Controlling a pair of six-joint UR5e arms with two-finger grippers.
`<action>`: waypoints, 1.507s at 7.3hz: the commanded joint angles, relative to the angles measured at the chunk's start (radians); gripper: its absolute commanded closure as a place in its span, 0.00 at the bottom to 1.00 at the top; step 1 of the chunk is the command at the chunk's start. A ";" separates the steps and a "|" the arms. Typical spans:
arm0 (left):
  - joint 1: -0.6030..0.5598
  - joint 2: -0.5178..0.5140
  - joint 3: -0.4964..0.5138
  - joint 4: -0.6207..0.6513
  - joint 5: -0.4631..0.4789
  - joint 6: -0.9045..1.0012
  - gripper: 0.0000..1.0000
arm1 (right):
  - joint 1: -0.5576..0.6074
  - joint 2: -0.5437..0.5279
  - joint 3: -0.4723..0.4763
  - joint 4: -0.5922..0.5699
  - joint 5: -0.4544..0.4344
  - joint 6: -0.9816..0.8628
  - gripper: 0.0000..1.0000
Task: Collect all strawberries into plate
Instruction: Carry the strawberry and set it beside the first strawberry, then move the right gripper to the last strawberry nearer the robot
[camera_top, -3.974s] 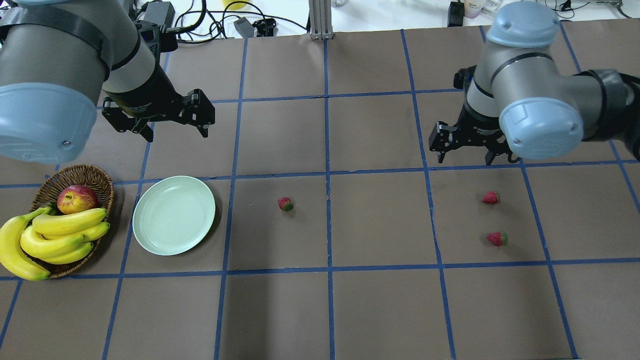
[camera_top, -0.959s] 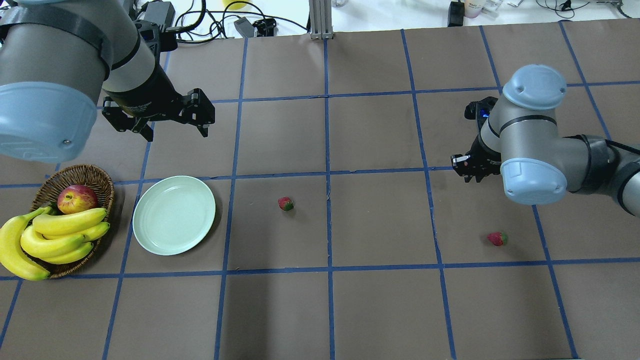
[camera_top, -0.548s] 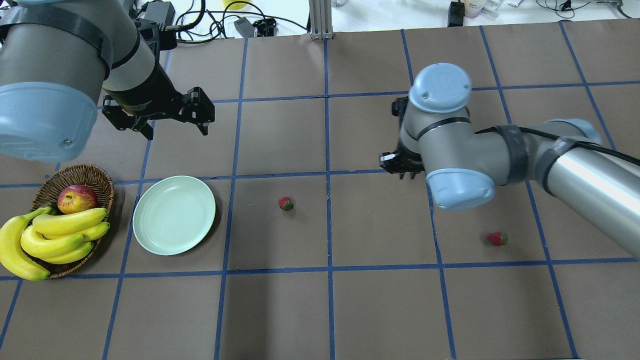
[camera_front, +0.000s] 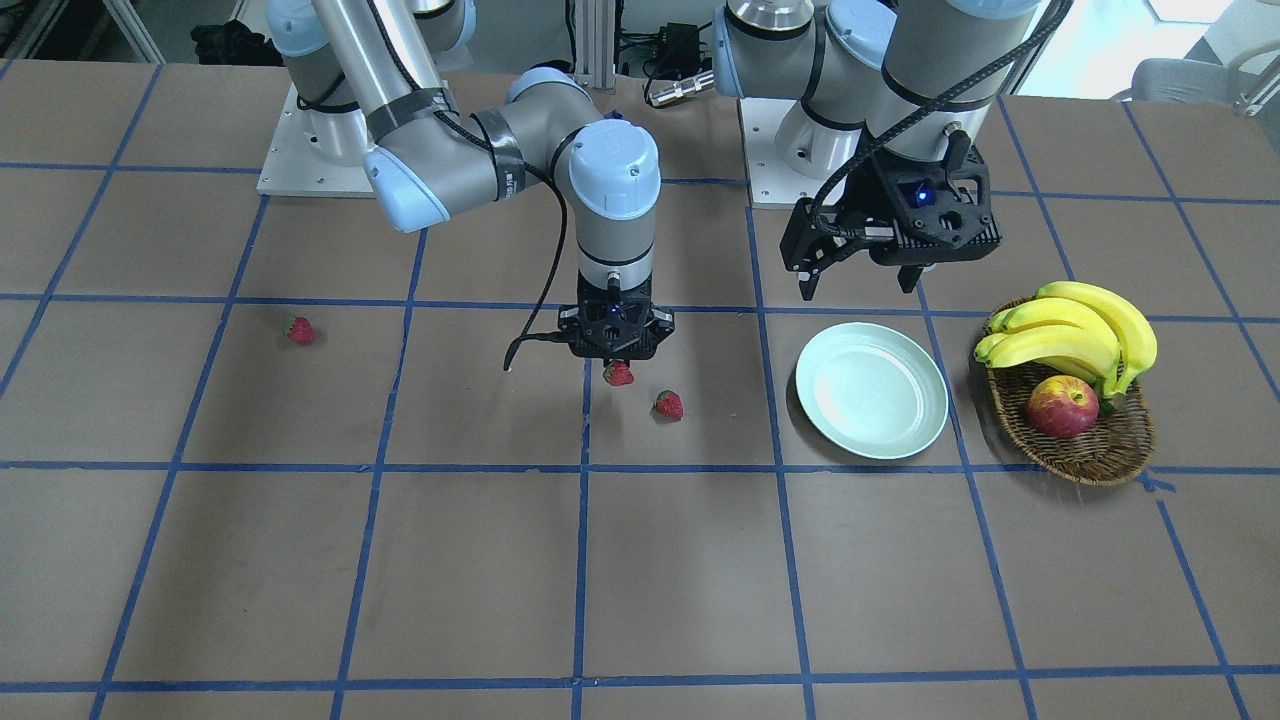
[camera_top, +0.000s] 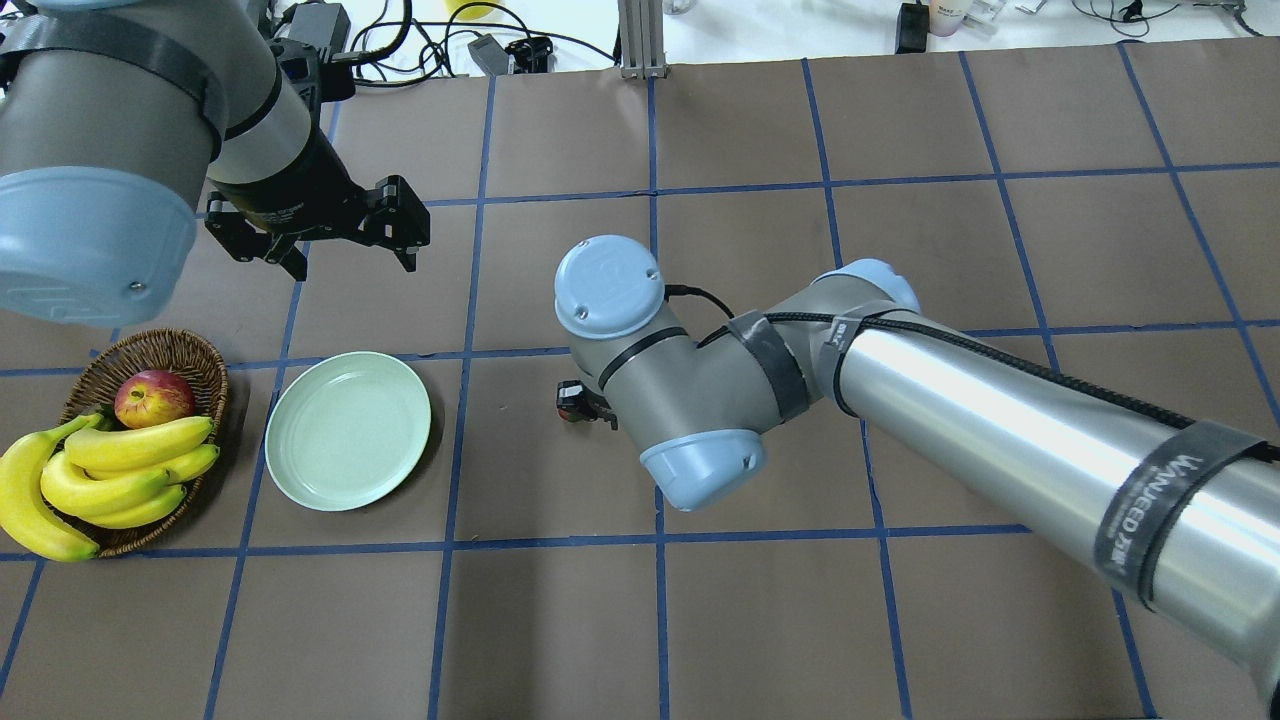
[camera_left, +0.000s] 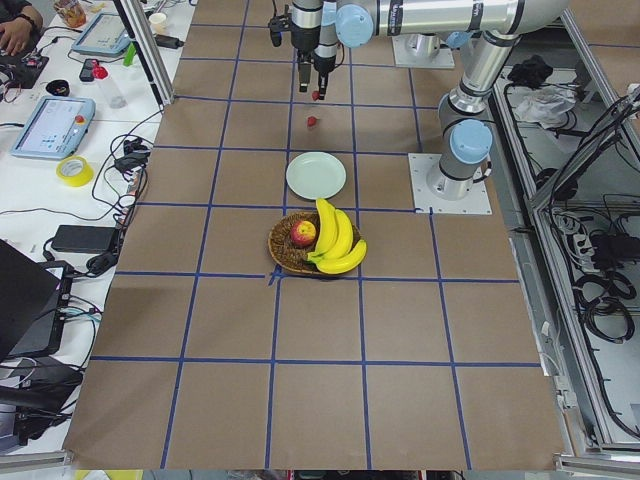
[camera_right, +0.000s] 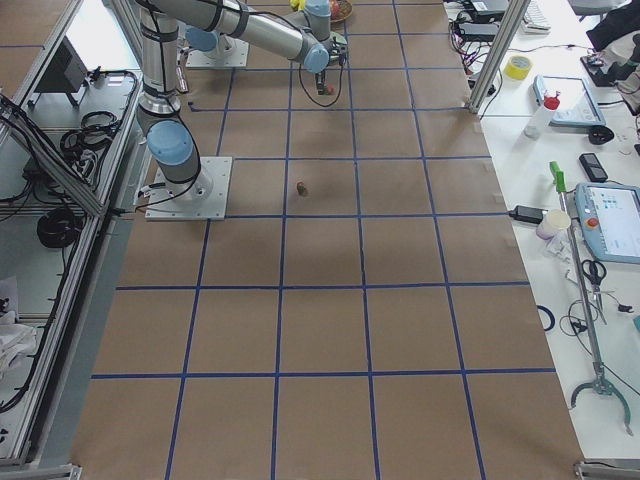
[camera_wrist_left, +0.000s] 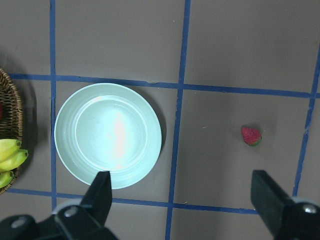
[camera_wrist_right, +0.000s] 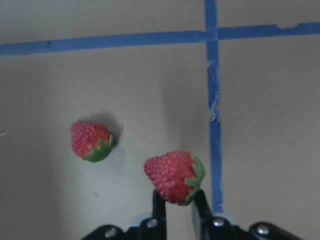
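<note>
- The right arm stretches long and low across the desk (camera_front: 640, 600) toward its middle. Its wrist is bent so that the right pincer (camera_front: 616, 358) points straight down.
- Its fingers are almost closed and pinch the first strawberry (camera_wrist_right: 175, 176) by its sides. The fruit's leafy end is turned toward a blue tape line.
- The second strawberry (camera_front: 668, 404) lies on the desk just beside the first strawberry, on the plate's side, not touching it.
- The third strawberry (camera_front: 299, 330) lies alone, well apart, on the robot's right half of the desk.
- The plate (camera_front: 871, 392) sits between the second strawberry and a basket (camera_front: 1090, 458) that holds bananas (camera_front: 1080, 325) and an apple (camera_front: 1062, 407).
- The left arm hangs steeply near the plate, on the robot's side of it. The left pincer (camera_front: 856, 288) points down with its fingers spread wide, holding nothing.
</note>
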 joint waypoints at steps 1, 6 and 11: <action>0.000 0.002 -0.010 0.002 0.001 0.005 0.00 | 0.022 0.026 0.001 -0.022 0.006 0.023 0.60; 0.000 0.002 -0.016 0.019 -0.002 0.003 0.00 | -0.282 -0.286 -0.036 0.452 -0.033 -0.156 0.00; 0.000 0.002 -0.016 0.021 -0.001 0.003 0.00 | -0.787 -0.356 0.114 0.443 -0.171 -0.691 0.00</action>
